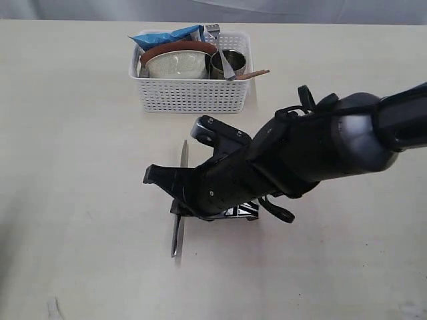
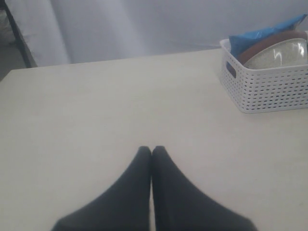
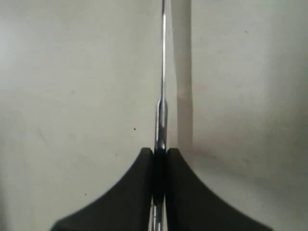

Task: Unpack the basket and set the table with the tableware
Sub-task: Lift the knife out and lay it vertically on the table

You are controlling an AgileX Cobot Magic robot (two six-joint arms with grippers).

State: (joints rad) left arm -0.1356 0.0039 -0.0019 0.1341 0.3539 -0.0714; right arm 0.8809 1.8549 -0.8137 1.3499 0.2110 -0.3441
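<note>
My right gripper [image 1: 177, 203] [image 3: 160, 152] reaches across to the middle of the table [image 1: 80, 167] and is shut on the steel knife [image 1: 183, 155] [image 3: 163, 72]. The knife is held on edge low over the tabletop, its shadow right beside it. The white basket [image 1: 193, 97] [image 2: 269, 91] stands behind it and holds a pale bowl [image 1: 177, 65], a brown-red plate [image 1: 175, 48], a steel cup [image 1: 233, 61] and a fork [image 1: 213, 30]. A brown handle [image 1: 257, 73] pokes out over its right rim. My left gripper [image 2: 152, 150] is shut and empty, well away from the basket.
A blue snack packet [image 1: 167, 37] [image 2: 262, 36] lies at the back of the basket. The right arm's dark body [image 1: 320, 150] spans the table's right half. A grey curtain [image 2: 144, 24] hangs beyond the far table edge.
</note>
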